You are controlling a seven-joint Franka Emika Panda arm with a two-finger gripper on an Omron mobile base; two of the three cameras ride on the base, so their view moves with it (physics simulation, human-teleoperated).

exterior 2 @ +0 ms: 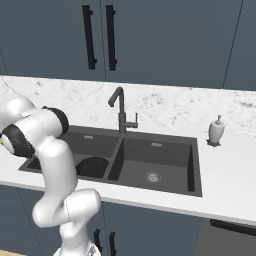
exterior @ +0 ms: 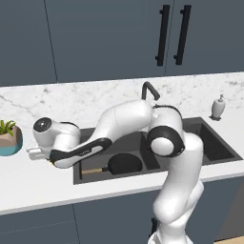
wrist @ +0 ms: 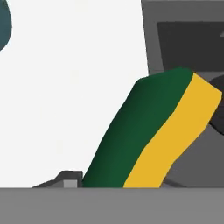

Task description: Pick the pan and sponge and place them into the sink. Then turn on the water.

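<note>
Sponge long axis slanting up-right in hand view, pincer closed around it, pan handle pointing left

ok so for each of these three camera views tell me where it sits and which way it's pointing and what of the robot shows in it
Left base view: behind the arm on its left, looking forward and down at the sink, with the pan in the left basin; the white arm reaches left across it.
Right base view: behind on the right, facing the same sink and the faucet; arm at lower left.
Hand view: on the hand, looking along the tool at the sponge, close up over the white counter.
Both base views share sink, faucet and soap dispenser.
</note>
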